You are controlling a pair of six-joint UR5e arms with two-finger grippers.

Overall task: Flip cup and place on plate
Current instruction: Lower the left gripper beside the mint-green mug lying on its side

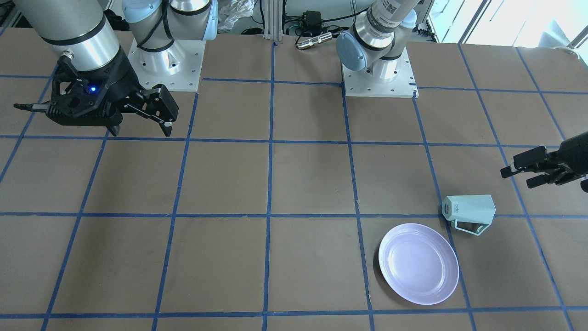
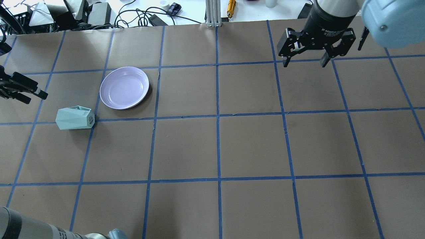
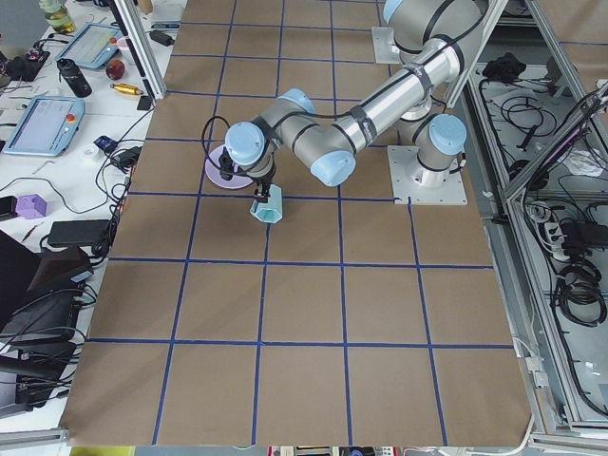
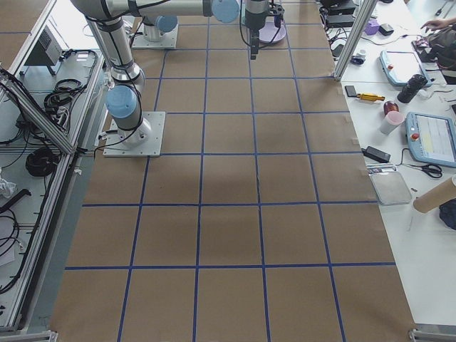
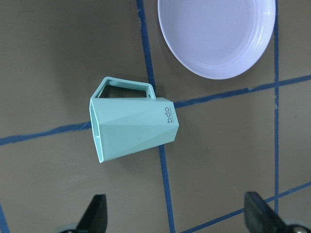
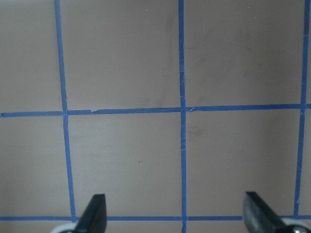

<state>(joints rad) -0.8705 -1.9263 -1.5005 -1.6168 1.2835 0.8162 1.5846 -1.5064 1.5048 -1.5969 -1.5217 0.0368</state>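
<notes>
The mint-green cup [image 1: 468, 210] lies on its side on the brown table, its lettered base toward the plate and its handle flat on the table. It also shows in the overhead view [image 2: 74, 118] and the left wrist view [image 5: 133, 127]. The lavender plate [image 1: 419, 263] [image 2: 124, 87] [image 5: 216, 34] lies empty just beside it, not touching. My left gripper [image 1: 517, 178] [image 2: 36, 99] [image 5: 177, 218] is open and empty, above the table just beyond the cup's open end. My right gripper [image 1: 140, 131] [image 2: 304, 63] [image 6: 177, 218] is open and empty, far off over its own side.
The two arm bases [image 1: 165, 64] [image 1: 379, 78] stand on white plates at the robot's edge of the table. Blue tape lines grid the brown surface. Cables, a gold cylinder [image 2: 231, 4] and other gear lie beyond the far edge, off the table.
</notes>
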